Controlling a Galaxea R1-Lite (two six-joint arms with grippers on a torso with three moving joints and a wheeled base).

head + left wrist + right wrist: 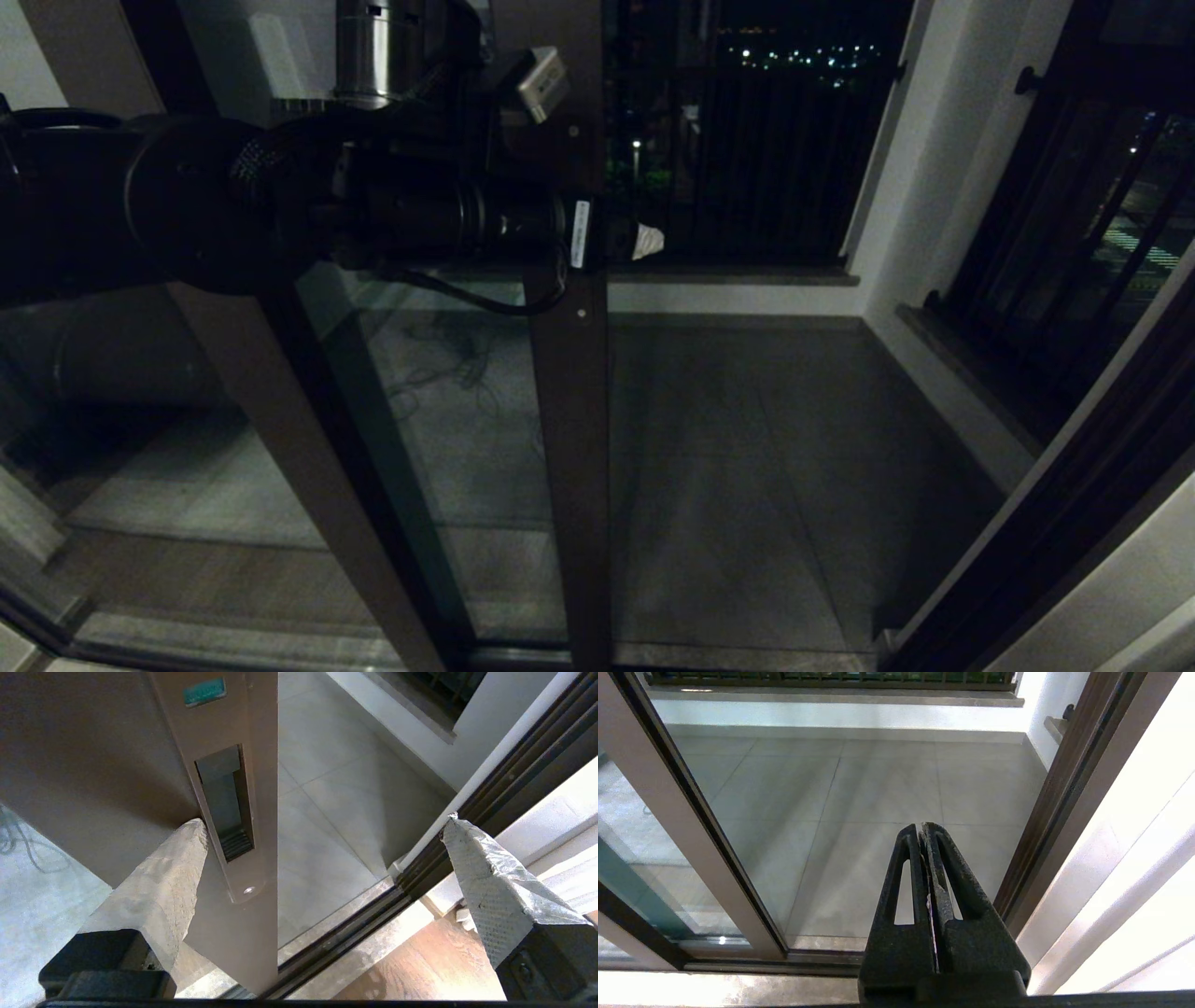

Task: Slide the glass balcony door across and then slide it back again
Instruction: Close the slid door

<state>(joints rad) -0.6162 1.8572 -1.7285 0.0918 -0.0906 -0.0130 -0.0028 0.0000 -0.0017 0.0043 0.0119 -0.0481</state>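
Observation:
The glass balcony door stands part-way across, its brown edge stile near the middle of the head view with the doorway free to its right. My left gripper reaches from the left to that stile at handle height. In the left wrist view the gripper is open and straddles the stile's edge. One taped finger rests against the stile's face beside the recessed handle slot, and the other finger hangs in free air. My right gripper is shut and empty, held low facing the doorway.
The unmoving glass panel's plain stile slants at the left. The dark floor track runs to the door jamb on the right. Beyond lie the tiled balcony floor and dark railings.

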